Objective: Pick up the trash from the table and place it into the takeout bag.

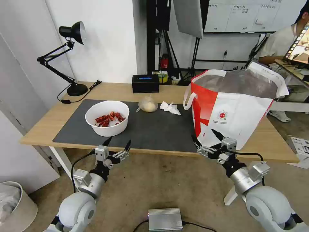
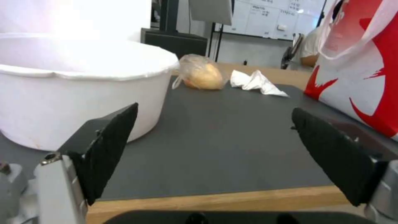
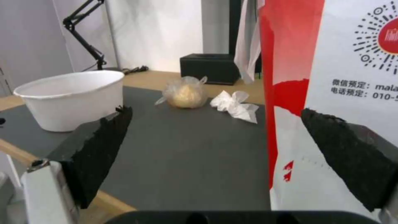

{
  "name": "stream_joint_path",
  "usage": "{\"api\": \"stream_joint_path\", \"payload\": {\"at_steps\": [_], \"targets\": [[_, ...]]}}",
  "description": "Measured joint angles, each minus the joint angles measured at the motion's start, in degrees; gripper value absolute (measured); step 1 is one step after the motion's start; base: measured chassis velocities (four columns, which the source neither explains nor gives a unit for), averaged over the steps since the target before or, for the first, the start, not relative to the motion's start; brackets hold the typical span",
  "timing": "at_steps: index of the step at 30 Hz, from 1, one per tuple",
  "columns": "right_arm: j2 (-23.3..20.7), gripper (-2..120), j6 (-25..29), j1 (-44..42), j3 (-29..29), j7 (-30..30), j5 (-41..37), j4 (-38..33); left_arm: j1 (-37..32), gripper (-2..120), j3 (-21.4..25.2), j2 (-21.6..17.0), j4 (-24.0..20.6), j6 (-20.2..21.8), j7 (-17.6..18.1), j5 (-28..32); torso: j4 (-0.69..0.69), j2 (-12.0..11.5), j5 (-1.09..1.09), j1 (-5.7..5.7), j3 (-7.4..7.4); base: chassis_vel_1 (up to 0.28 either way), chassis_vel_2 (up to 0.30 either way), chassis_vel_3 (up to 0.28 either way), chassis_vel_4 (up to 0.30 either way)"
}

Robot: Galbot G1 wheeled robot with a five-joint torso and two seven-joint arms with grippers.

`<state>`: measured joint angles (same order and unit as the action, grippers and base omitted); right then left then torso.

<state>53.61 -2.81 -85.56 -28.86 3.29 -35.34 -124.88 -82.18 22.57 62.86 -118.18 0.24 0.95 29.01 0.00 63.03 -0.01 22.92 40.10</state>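
On the dark mat of the table [image 1: 42,129] stands the white bowl [image 1: 107,117] of red crayfish shells. Behind it lie a knotted clear bag [image 1: 147,104] with a yellowish lump and a crumpled white tissue [image 1: 170,108]. The takeout bag [image 1: 233,106], white with red sides and foil lining, stands open at the right. My left gripper [image 1: 117,145] is open at the table's front edge, just before the bowl [image 2: 79,90]. My right gripper [image 1: 206,137] is open in front of the takeout bag's [image 3: 331,93] near corner. Both wrist views show the clear bag [image 2: 202,76] [image 3: 185,92] and tissue [image 2: 256,82] [image 3: 234,105].
A black tissue box [image 1: 145,83] sits at the table's back edge and a black desk lamp [image 1: 69,58] at the back left. A bin [image 1: 14,206] stands on the floor at the left, a silver box [image 1: 165,219] on the floor between my arms.
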Motion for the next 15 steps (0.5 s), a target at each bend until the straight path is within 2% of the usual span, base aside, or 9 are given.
{"api": "stream_joint_path", "payload": {"at_steps": [15], "targets": [[1.86, 100, 0.00, -3.46, 0.44, -0.14, 0.90, -1.31, 0.02, 100, 0.29, -0.68, -0.59, 0.06, 0.47, -0.44, 0.00, 0.00, 0.00, 0.00, 0.00, 0.000, 0.000, 0.000, 0.000]]}}
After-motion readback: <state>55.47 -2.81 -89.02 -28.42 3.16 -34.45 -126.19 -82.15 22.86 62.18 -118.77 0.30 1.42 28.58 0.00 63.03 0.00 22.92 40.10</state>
